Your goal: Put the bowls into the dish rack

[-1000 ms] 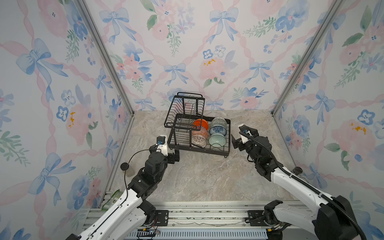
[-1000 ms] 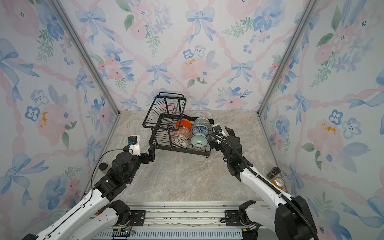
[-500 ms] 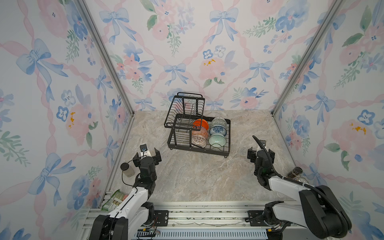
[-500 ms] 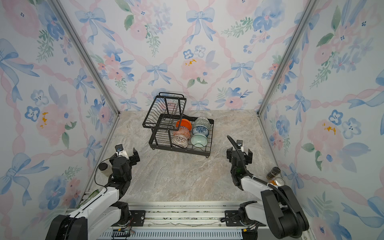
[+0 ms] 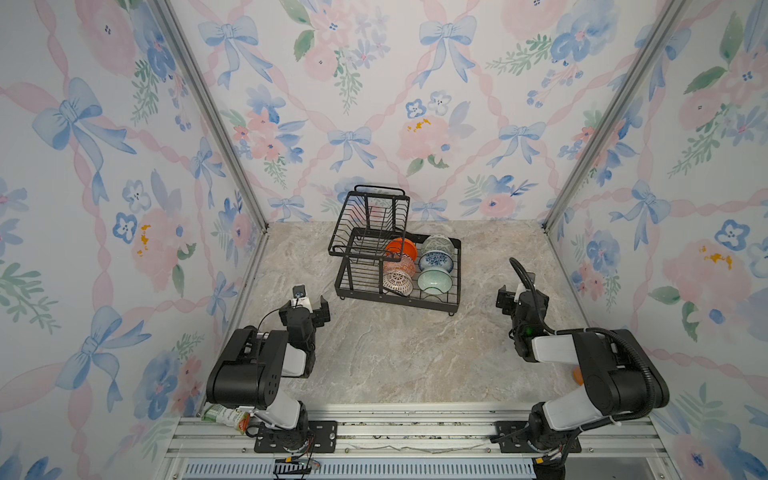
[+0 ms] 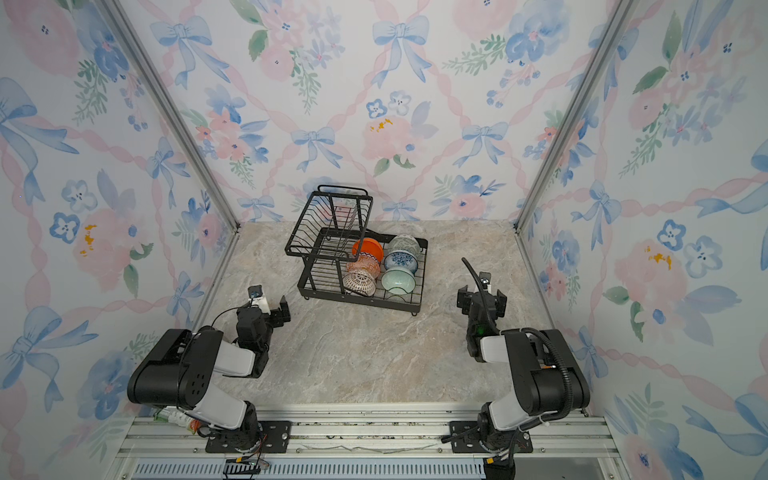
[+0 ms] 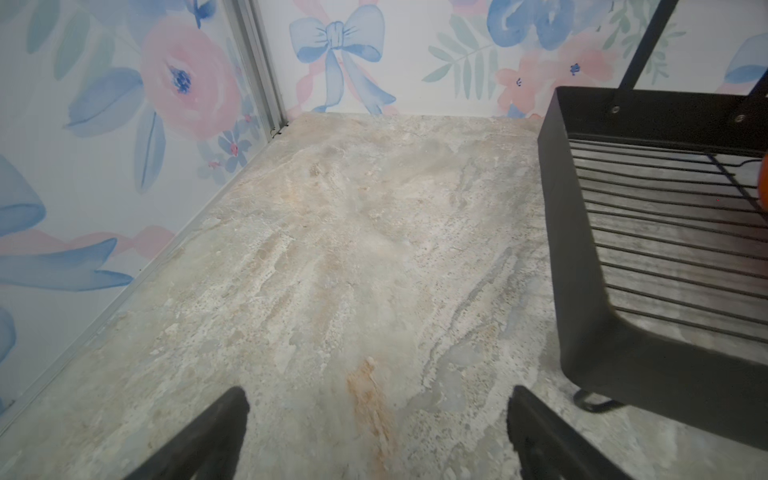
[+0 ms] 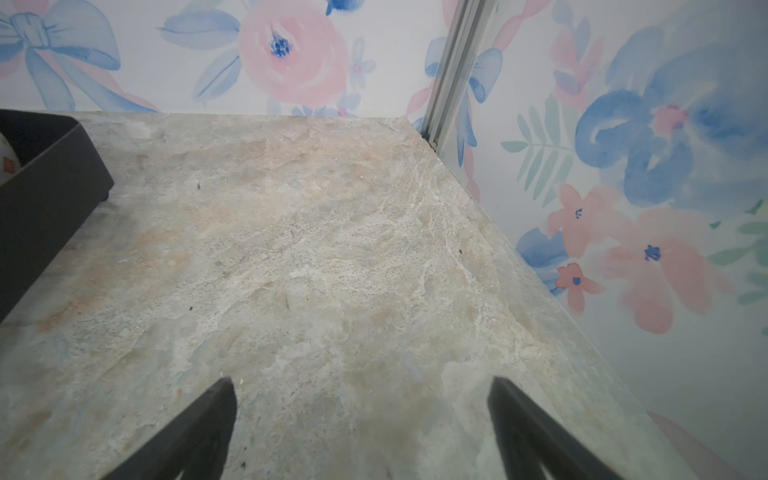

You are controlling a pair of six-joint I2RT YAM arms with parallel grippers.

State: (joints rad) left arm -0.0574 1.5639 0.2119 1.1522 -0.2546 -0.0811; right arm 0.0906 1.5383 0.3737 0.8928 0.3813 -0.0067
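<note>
The black wire dish rack (image 5: 415, 300) (image 6: 361, 300) stands at the back middle of the marble table. Its lower tray holds several bowls on edge: plain orange (image 5: 402, 247), grey-green patterned (image 5: 437, 242), orange-white patterned (image 5: 398, 264), blue-white floral (image 5: 435, 262), white with brown lattice (image 5: 397, 282) and pale mint (image 5: 434, 281). My left gripper (image 5: 305, 311) (image 7: 376, 415) hangs open and empty, left of the rack's near corner (image 7: 582, 249). On the rack's right my right gripper (image 5: 521, 301) (image 8: 359, 390) is open and empty, with only the rack's corner (image 8: 50, 187) in its wrist view.
The raised basket (image 5: 365, 220) overhangs the rack's left half. A green-labelled packet (image 5: 226, 415) lies by the left arm's base. Something small and orange (image 5: 577, 374) shows behind the right arm. Floral walls close three sides, and an aluminium rail (image 5: 415, 428) runs along the front.
Both arms have drawn back from the rack towards the front and folded low over their bases. Both grippers stayed open. The bowls have not moved.
</note>
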